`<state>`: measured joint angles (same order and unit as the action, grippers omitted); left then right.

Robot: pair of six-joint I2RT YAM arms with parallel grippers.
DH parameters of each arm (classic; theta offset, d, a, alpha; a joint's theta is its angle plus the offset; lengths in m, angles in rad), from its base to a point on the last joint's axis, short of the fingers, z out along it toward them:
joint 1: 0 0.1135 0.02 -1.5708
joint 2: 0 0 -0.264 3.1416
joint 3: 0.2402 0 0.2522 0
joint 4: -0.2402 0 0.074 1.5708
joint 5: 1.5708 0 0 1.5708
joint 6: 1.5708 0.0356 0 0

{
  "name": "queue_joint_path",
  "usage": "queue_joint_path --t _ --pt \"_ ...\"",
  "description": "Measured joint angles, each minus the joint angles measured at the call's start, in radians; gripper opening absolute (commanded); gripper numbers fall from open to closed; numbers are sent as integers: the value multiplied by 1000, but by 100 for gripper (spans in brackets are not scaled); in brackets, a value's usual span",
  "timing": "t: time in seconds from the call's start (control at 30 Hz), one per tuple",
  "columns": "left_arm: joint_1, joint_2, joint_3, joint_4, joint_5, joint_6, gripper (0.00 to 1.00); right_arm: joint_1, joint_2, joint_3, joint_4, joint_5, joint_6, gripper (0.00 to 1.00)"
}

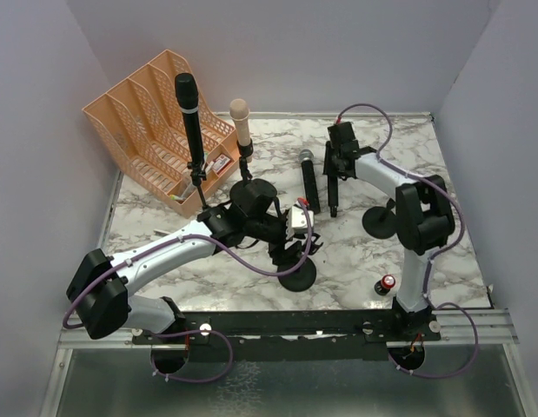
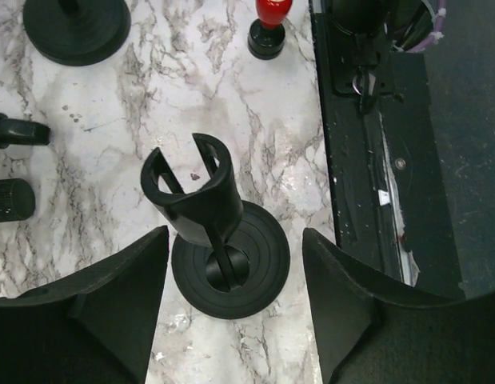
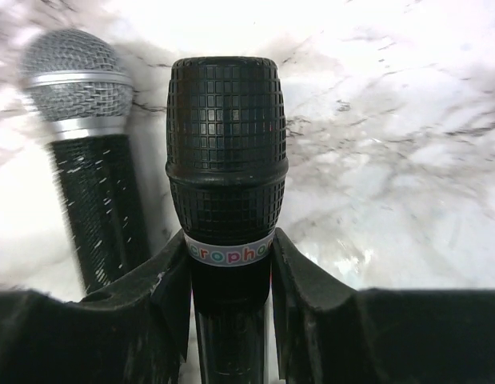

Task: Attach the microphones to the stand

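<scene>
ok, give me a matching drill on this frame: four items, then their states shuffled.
Items
1. peach-pink microphone
2. silver-mesh microphone
3. black microphone
4. clip stand

States
A. lying on the table, ungripped
B. clamped by the right gripper
C. upright in a stand's clip
D. holds nothing, below the open left gripper

Pairs: 1-C, 2-A, 3-B, 4-D
</scene>
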<state>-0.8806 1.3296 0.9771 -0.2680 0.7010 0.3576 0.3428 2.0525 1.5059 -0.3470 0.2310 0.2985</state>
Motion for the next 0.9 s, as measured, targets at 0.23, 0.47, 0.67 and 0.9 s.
queue_joint_path --t 0.23,0.47,0.67,0.9 --pt "-5 0 -30 86 -101 -45 45 0 -381 -236 196 0 0 9" --pt "-12 -2 -48 134 -169 -83 15 0 -694 -461 399 -78 8 10" --pt "-13 -5 -53 141 -194 -85 0 0 -934 -656 546 -241 14 10" --pt "-16 -5 -71 207 -341 -150 0 0 -1116 -814 785 -402 59 10"
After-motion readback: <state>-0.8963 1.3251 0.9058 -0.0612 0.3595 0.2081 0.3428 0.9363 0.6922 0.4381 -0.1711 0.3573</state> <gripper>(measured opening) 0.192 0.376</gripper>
